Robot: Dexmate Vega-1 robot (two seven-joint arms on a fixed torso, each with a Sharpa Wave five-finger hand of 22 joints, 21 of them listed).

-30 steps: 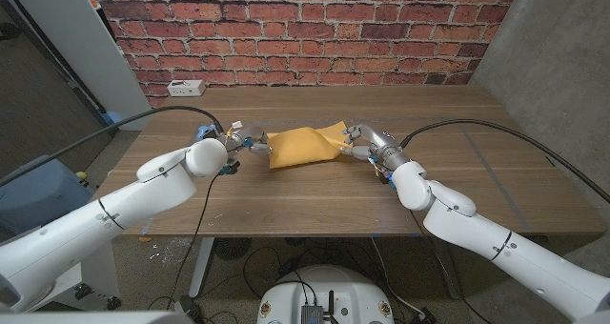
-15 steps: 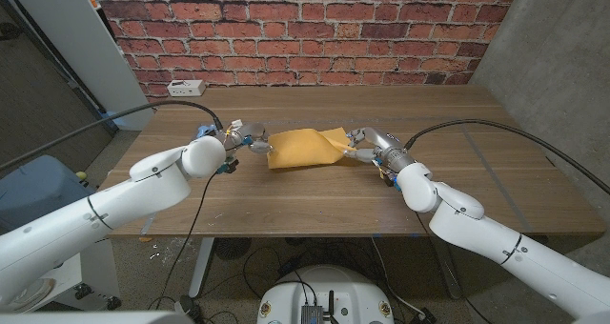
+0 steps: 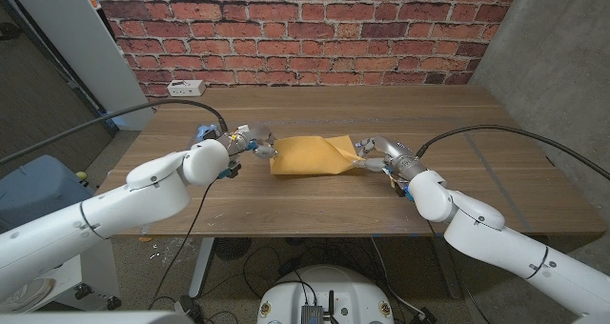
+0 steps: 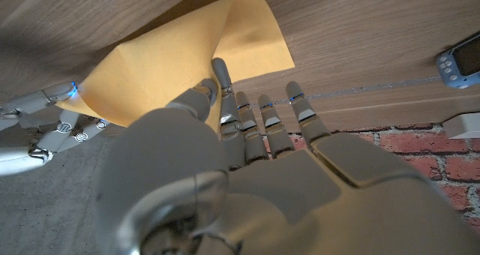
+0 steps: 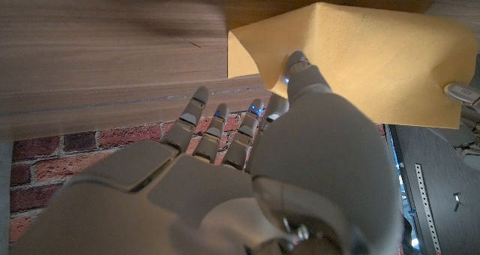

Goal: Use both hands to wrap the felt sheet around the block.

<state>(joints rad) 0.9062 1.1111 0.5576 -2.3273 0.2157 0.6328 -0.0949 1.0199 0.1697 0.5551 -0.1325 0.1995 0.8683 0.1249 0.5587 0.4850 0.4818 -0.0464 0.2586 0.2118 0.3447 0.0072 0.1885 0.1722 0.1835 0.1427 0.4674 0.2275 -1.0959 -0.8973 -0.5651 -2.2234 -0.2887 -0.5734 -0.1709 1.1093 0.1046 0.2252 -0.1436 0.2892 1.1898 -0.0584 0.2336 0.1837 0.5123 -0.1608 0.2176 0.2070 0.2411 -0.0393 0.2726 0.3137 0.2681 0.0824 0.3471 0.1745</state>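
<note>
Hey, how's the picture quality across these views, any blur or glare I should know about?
Head view: evenly lit and sharp, felt sheet clearly outlined. Left wrist view: left hand soft and out of focus up close. Right wrist view: right hand blurred, table grain smeared.
</note>
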